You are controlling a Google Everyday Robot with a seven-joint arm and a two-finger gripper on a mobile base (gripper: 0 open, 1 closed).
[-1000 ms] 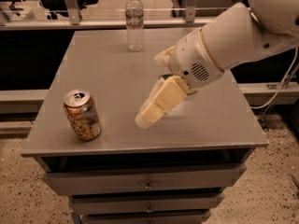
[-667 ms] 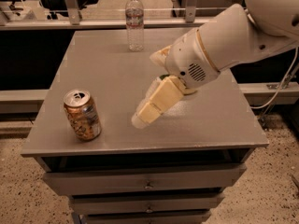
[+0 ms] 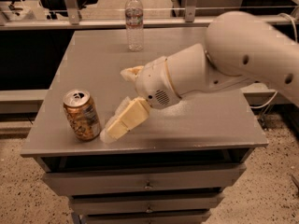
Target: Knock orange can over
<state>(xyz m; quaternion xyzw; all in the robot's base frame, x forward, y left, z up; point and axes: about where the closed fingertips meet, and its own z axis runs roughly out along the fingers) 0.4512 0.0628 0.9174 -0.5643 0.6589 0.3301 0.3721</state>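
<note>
The orange can (image 3: 82, 115) stands upright near the front left corner of the grey table (image 3: 201, 125). It has an orange-gold mottled body and a silver top with a pull tab. My gripper (image 3: 115, 104) is just to the right of the can, low over the table. Its lower cream finger (image 3: 124, 122) points down and left, with its tip a short gap from the can's base. The other finger (image 3: 130, 73) shows partly behind the wrist, well apart from the first, so the gripper is open and empty.
A clear plastic water bottle (image 3: 134, 21) stands at the back of the table. The table has drawers (image 3: 145, 182) below its front edge. My white arm (image 3: 243, 55) reaches in from the right. Metal frames and railings stand behind the table.
My gripper has moved left and toward the front edge, closing most of the gap to the can. The can still stands upright in the same spot.
</note>
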